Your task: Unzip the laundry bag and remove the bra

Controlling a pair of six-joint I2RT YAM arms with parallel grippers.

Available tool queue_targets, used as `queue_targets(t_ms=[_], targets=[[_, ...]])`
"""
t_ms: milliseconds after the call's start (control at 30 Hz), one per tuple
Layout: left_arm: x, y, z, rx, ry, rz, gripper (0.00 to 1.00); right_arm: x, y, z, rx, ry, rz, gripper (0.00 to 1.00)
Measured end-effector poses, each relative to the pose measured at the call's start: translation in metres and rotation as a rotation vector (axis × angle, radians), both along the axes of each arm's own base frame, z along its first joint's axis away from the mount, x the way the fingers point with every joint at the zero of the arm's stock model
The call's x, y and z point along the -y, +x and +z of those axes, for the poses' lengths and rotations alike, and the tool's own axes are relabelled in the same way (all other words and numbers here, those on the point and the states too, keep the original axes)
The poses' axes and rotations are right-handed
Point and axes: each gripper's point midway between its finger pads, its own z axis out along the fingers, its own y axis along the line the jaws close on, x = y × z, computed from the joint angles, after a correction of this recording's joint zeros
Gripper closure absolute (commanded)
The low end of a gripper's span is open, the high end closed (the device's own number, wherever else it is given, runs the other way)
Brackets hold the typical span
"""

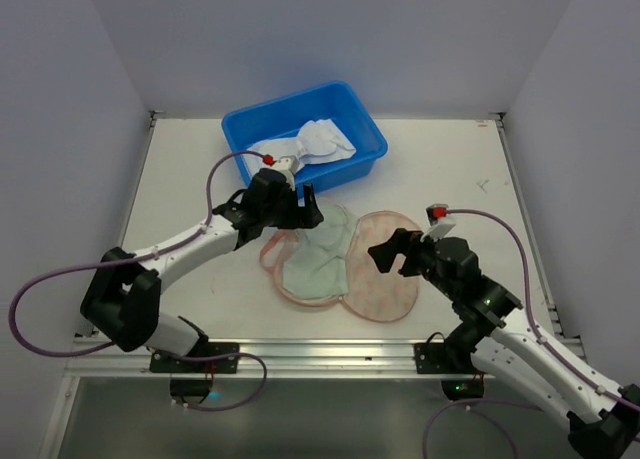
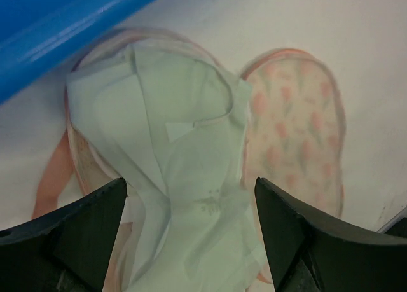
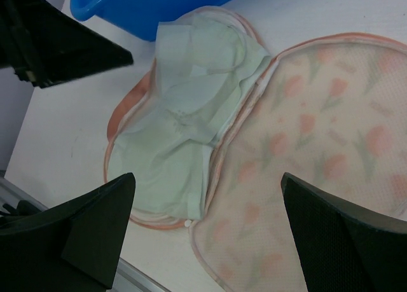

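The floral laundry bag [image 1: 385, 284] lies unzipped and spread flat in two halves on the table; it also shows in the left wrist view [image 2: 296, 123] and the right wrist view [image 3: 318, 165]. The mint-green bra [image 1: 322, 259] lies folded on the bag's left half [image 2: 184, 177] [image 3: 184, 114]. My left gripper [image 1: 298, 207] hovers open over the bra's far end, empty [image 2: 191, 231]. My right gripper [image 1: 392, 251] is open and empty above the bag's right half [image 3: 210, 225].
A blue bin [image 1: 345, 104] holding pale folded laundry [image 1: 310, 144] stands at the back, just behind the left gripper. Its wall shows in the left wrist view [image 2: 57, 31] and the right wrist view [image 3: 146, 2]. The table's front rail [image 1: 320, 351] runs close to the bag.
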Motion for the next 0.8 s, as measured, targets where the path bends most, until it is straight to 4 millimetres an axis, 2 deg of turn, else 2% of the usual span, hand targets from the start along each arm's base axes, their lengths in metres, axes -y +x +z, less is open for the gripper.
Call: queue_targets(t_ms=[100, 267, 533, 633, 733, 800], targets=[[0.005, -0.010, -0.033, -0.085, 0.047, 0.012, 0.20, 0.000, -0.003, -0.002, -0.007, 0.023, -0.002, 0.01], [0.011, -0.010, -0.059, -0.132, 0.082, 0.048, 0.27, 0.002, -0.009, -0.006, -0.013, 0.053, -0.003, 0.01], [0.006, -0.005, -0.105, -0.213, 0.148, 0.116, 0.34, 0.003, -0.014, -0.002, -0.004, 0.080, 0.006, 0.01], [0.005, -0.003, -0.109, -0.221, 0.154, 0.139, 0.40, 0.003, -0.016, -0.001, -0.002, 0.084, 0.010, 0.01], [0.006, 0.000, -0.111, -0.223, 0.149, 0.153, 0.53, 0.004, -0.017, 0.000, 0.003, 0.088, 0.010, 0.01], [0.007, 0.001, -0.113, -0.230, 0.145, 0.164, 0.66, 0.004, -0.017, 0.001, 0.007, 0.091, 0.010, 0.01]])
